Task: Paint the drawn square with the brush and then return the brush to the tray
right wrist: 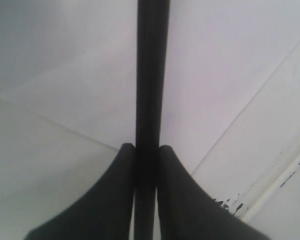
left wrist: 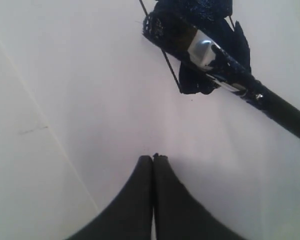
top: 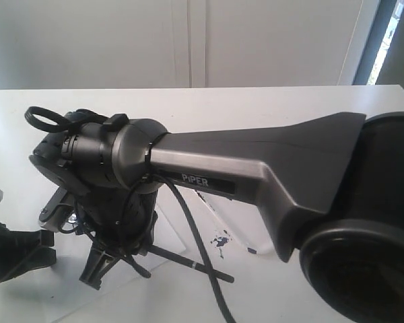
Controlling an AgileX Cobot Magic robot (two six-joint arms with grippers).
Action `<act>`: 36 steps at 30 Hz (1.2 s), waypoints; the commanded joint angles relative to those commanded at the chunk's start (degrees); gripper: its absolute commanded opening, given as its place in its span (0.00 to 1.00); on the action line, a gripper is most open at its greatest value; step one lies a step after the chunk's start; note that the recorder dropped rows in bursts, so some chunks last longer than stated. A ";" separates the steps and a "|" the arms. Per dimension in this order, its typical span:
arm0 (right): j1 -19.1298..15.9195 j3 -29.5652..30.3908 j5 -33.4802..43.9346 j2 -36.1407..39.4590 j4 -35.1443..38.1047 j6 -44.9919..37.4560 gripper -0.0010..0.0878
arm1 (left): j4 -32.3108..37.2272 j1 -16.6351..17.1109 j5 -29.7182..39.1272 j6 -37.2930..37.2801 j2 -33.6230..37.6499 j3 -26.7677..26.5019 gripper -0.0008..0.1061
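My right gripper (right wrist: 147,147) is shut on the black handle of the brush (right wrist: 151,70). In the exterior view this gripper (top: 102,264) points down at the left, and the brush handle (top: 192,264) sticks out from it to the right. In the left wrist view the brush's silver ferrule (left wrist: 204,50) and blue-stained bristles (left wrist: 157,27) lie on the drawn square (left wrist: 192,82), which is smeared with dark blue inside its thin black line. The left gripper (left wrist: 153,158) is shut and empty, short of the square. The tray (top: 237,232), paint-spotted, lies to the right of the brush.
The right arm's long grey link (top: 256,168) crosses the exterior view and hides much of the table. White paper (left wrist: 90,100) lies under the brush, its edge running diagonally. The tray's raised rim (right wrist: 270,192) with blue splatters sits near the right gripper.
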 joint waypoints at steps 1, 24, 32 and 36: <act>0.00 0.00 0.00 0.00 -0.11 0.00 0.01 | 0.12 0.00 0.00 -0.21 0.00 0.00 0.01; -1.71 2.71 0.00 0.18 -0.41 -1.05 0.01 | 0.53 0.00 -1.45 -0.77 0.00 0.00 0.01; -1.71 4.66 0.00 -0.33 0.58 -1.05 0.01 | 0.53 0.00 -1.35 -0.77 0.00 0.00 0.01; -1.71 7.26 0.00 -1.69 0.81 -1.05 0.01 | 0.53 0.00 -1.25 -0.92 0.00 0.00 0.01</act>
